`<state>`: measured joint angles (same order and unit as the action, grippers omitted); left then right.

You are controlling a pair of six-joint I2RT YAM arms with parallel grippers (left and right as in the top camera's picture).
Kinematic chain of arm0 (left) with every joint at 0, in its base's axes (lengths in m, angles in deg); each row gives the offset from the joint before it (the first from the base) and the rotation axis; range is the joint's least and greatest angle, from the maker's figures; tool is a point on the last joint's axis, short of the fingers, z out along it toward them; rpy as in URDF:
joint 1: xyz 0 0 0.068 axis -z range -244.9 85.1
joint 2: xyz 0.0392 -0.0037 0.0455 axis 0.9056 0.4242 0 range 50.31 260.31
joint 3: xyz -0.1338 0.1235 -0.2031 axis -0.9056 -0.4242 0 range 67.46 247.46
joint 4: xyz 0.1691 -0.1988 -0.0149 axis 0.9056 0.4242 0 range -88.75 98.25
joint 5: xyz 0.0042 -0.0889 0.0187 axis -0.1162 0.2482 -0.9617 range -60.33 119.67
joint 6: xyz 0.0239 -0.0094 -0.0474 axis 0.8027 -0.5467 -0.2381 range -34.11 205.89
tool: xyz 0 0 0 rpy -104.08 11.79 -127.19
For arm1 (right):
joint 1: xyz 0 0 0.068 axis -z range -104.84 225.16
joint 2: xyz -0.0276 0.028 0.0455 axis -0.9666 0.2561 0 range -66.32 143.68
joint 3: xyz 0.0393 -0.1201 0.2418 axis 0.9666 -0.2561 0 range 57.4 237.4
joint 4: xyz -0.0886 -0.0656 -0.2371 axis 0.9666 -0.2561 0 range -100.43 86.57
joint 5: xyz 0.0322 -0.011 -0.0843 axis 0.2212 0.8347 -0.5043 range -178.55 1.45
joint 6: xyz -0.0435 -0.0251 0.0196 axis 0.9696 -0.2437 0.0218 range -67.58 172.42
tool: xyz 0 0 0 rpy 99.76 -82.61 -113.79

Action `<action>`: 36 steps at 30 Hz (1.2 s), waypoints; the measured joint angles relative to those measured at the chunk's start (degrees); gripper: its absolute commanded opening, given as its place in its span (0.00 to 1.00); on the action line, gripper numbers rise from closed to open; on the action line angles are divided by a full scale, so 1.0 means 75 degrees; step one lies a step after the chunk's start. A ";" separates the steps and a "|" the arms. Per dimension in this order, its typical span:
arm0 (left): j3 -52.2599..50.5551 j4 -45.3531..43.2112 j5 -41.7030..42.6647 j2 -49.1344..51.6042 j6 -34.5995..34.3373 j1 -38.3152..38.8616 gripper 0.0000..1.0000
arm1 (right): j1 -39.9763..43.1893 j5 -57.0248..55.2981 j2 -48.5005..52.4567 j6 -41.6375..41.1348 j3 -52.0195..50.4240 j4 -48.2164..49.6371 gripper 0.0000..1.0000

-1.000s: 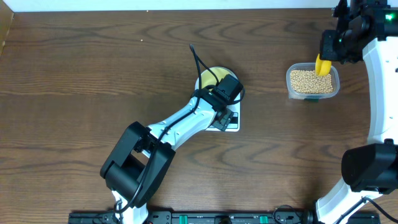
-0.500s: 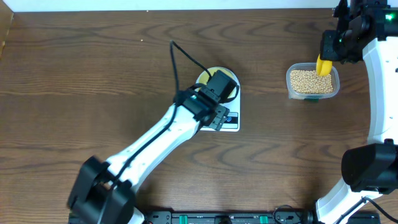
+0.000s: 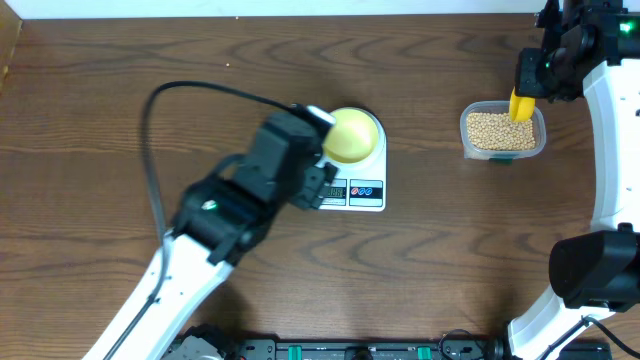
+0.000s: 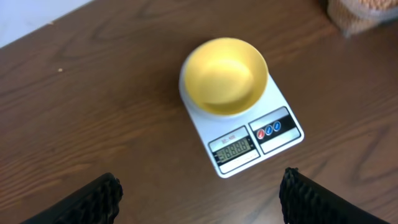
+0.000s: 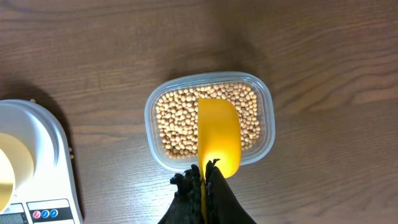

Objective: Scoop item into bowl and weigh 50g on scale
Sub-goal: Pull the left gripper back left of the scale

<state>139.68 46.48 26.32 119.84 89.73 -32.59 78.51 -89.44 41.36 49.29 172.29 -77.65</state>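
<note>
Hovering with left gripper [image 4: 199, 202] spread wide beside round pale yellow-green bowl [image 3: 352, 135] on white flat kitchen scale [image 3: 365, 193]; rightward, clamping yellow plastic scoop [image 5: 217, 134] in closed right gripper [image 5: 204, 177] over small tan beans [image 3: 495, 132] in clear rectangular tub [image 3: 465, 135].

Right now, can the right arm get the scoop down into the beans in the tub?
Probably yes. The right gripper holds the yellow scoop right over the clear tub, which has no lid. Nothing sits between the scoop and the beans.
</note>
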 measured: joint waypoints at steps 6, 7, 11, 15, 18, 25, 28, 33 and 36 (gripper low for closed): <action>0.0000 0.0117 0.1151 -0.0105 0.0574 -0.1154 0.83 | 0.0000 0.0000 0.0000 0.0041 0.0000 0.0254 0.01; 0.0000 0.0114 0.1425 -0.0061 0.0708 -0.1323 0.83 | 0.0000 0.0000 0.0000 0.0052 0.0000 0.0291 0.01; 0.0000 0.0117 0.1953 0.0166 0.0976 -0.1728 0.83 | 0.0000 0.0000 0.0000 0.0055 0.0000 0.0306 0.01; 0.0000 0.0157 0.2159 0.0393 0.1102 -0.1851 0.83 | 0.0000 0.0000 0.0000 0.0055 0.0000 0.0332 0.01; 0.0000 0.0166 0.2241 0.0481 0.1128 -0.1851 0.83 | 0.0000 0.0000 0.0000 0.0055 0.0000 0.0332 0.01; 0.0000 0.0166 0.2267 0.0522 0.1131 -0.1851 0.83 | 0.0000 0.0003 0.0000 0.0058 0.0000 0.0565 0.01; 0.0000 0.0166 0.2267 0.0522 0.1128 -0.1851 0.83 | 0.0000 0.0003 0.0000 0.0076 0.0000 0.0688 0.01; 0.0000 0.0166 0.2267 0.0522 0.1131 -0.1851 0.83 | 0.0000 0.0003 0.0000 0.0082 0.0000 0.0673 0.01; 0.0000 0.0166 0.2267 0.0522 0.1131 -0.1851 0.83 | 0.0000 0.0000 0.0000 0.0082 0.0000 0.0670 0.01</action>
<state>139.68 47.72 43.32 123.76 98.21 -46.46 78.51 -89.44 41.36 49.90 172.29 -72.62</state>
